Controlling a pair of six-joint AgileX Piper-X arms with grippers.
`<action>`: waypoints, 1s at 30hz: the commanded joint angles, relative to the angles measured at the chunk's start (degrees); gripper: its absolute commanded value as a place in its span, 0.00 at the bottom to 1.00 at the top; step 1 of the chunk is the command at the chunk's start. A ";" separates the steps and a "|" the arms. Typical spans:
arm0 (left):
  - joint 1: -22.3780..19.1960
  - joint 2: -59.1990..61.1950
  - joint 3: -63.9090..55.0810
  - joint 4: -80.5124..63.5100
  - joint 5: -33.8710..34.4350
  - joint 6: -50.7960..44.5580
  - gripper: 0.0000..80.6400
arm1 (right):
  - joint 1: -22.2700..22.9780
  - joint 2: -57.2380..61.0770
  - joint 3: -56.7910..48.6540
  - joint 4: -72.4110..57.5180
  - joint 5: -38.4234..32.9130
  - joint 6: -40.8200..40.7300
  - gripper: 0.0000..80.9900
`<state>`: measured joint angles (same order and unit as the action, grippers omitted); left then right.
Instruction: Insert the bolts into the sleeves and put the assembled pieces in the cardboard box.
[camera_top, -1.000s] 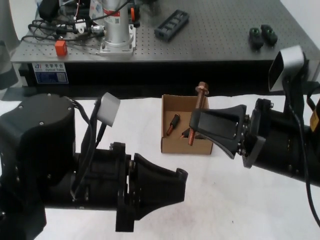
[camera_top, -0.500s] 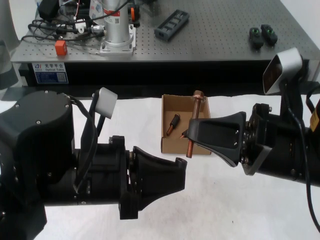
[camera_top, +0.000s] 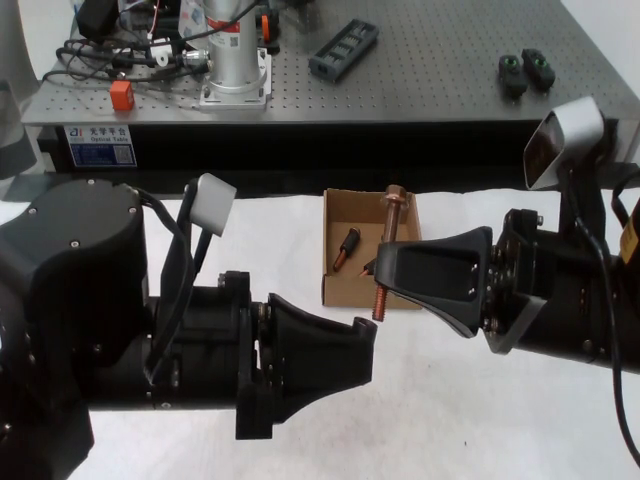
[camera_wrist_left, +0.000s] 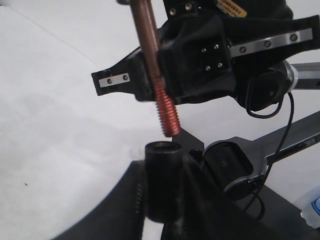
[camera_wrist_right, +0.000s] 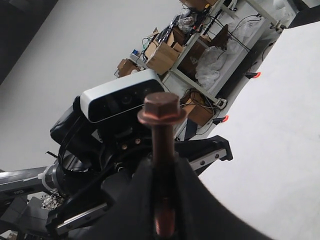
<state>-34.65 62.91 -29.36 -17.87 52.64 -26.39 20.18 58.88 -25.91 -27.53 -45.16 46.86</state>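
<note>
Two parts must meet here with little margin. The right gripper (camera_top: 384, 265), its fingers clamped on the shank of the copper bolt (camera_wrist_left: 150, 60), holds it upright with the threaded tip down, just above the open mouth of the black sleeve (camera_wrist_left: 162, 170). The left gripper (camera_top: 362, 345) pinches that sleeve between its closed fingers. From the left wrist view the tip seems to hang slightly off the bore's centre, though depth is hard to judge. If it descends like that, the threads may catch the rim, tilting the bolt in its grip or twisting the sleeve loose, and either part could drop onto the white bench cover. The right fingers hold the shank low, so they may strike the sleeve before the bolt seats. The cardboard box (camera_top: 370, 292) waits by the cover's far edge with two assembled pieces (camera_top: 347, 248) inside.
</note>
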 joint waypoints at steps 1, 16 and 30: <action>-0.21 0.11 -0.77 -1.12 0.34 -0.40 0.01 | 0.70 -0.12 -0.10 0.21 -0.95 -0.66 0.03; -0.21 0.11 -0.81 -2.66 -0.91 -0.56 0.01 | 3.31 -0.12 -0.10 1.47 3.21 -3.13 0.03; -0.21 0.11 -0.81 -3.98 -6.25 6.55 0.01 | 3.31 -0.12 -0.10 2.91 -0.21 -9.51 0.05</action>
<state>-34.80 63.20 -29.36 -19.59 49.12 -23.59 23.32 58.88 -25.91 -24.75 -41.11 40.81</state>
